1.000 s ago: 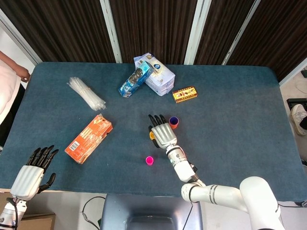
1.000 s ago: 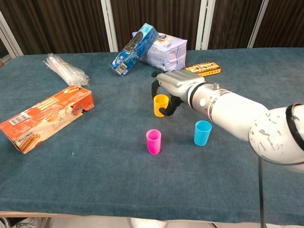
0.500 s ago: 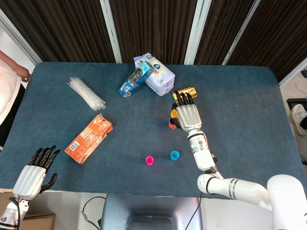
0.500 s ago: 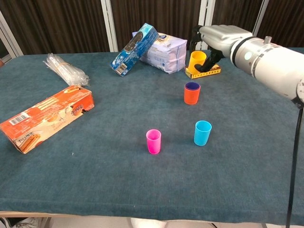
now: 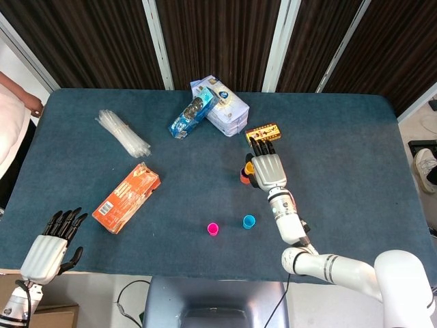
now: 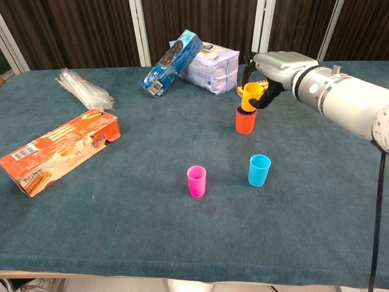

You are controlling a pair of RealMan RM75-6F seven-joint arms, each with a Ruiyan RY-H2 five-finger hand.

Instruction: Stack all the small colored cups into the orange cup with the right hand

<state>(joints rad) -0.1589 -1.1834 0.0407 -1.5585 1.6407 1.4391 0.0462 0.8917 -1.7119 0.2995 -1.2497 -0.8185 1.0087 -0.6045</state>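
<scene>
Your right hand (image 6: 271, 68) is clamped on one yellow cup (image 6: 250, 97), holding it tilted just above the orange cup (image 6: 245, 120), which stands on the blue table (image 6: 134, 225) with one purple cup (image 6: 245, 111) already nested inside it, only the rim showing. From the head view the same hand (image 5: 268, 168) covers most of that stack. Two more cups stand loose nearer you: one pink cup (image 6: 196, 180) and one blue cup (image 6: 259, 170), near each other but apart. That makes five cups in all. Your left hand (image 5: 52, 244) hovers over the near left corner of the table, fingers apart and holding nothing.

Elsewhere you have one orange box (image 6: 58, 149) lying flat on the left, one bundle of clear plastic sleeves (image 6: 84, 90) behind it, one blue packet (image 6: 172, 62) leaning against one pale lavender bag (image 6: 209, 68), and one small yellow box (image 5: 263, 134) just beyond your right hand
</scene>
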